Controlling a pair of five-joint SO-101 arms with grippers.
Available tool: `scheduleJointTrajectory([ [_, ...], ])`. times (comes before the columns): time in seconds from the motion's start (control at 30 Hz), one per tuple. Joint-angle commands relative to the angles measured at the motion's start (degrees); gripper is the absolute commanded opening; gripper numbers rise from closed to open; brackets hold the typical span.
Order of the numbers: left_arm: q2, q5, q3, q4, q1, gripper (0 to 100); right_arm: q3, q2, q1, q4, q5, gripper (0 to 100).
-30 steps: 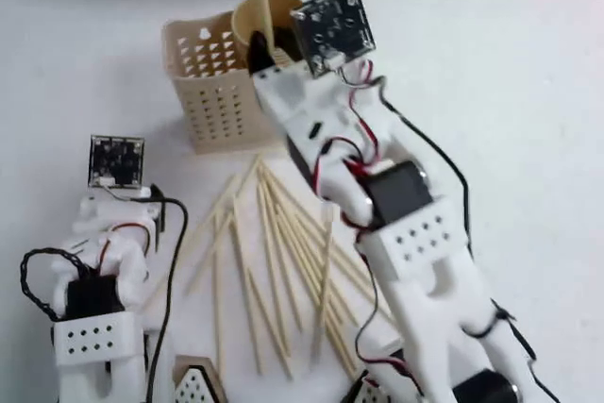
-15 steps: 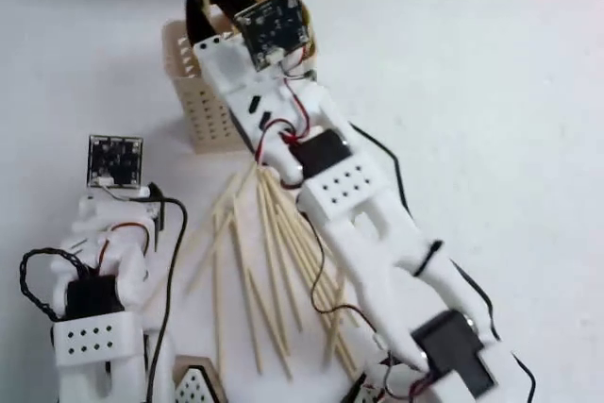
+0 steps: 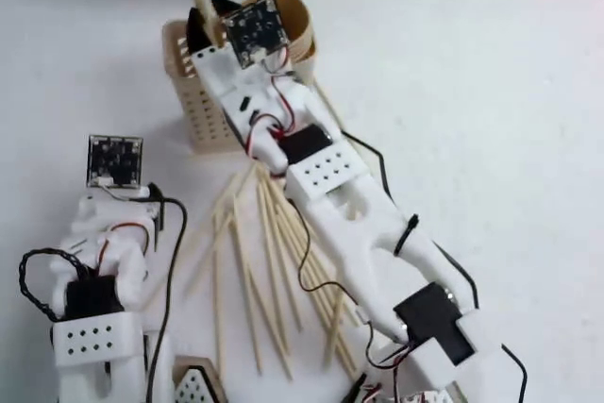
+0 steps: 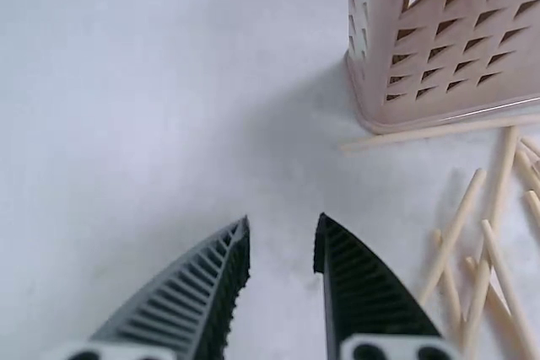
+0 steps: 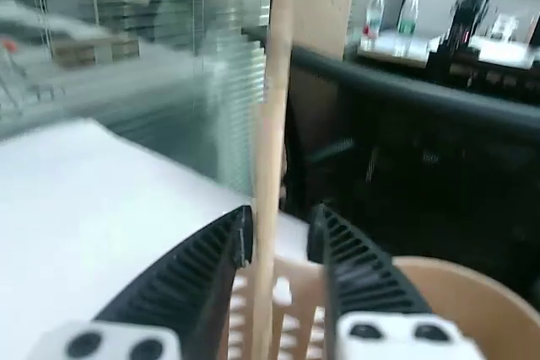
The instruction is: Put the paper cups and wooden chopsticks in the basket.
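My right arm stretches across the pile of loose chopsticks to the perforated basket. In the right wrist view, the right end effector is open around a single chopstick, which stands nearly upright between the dark ribbed fingers. In the high view that stick rises above the far-left part of the basket and runs off the top edge; its lower end is hidden behind the arm. A paper cup sits at the basket's right end, touching or overlapping it, and I cannot tell whether it is inside. The loose chopsticks lie fanned on the worktop between my two arms, just in front of the basket, partly under the right arm. My left arm is low on the left, well apart from the basket. The left end effector has its fingers slightly spread over bare worktop, gripping nothing, with the basket's corner and several stick ends nearby.
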Motion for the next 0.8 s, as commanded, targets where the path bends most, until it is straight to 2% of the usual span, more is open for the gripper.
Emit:
scheduleJointTrajectory([
  [0.0,-1.0,0.4,-0.4,-1.5,-0.3,14,-5.0,-8.7,-0.4,11.8,0.0,12.4],
  [0.4,-1.0,0.4,-0.7,-1.3,0.0,15,-5.1,-31.2,-0.1,54.9,0.1,10.9],
  [0.63,-1.0,0.5,-0.7,-1.2,-0.1,15,-5.0,-35.4,0.4,72.9,0.1,10.9],
  [0.77,-1.0,0.6,-0.4,-1.4,-0.3,15,-2.2,-34.4,3.5,78.8,0.1,11.1],
])
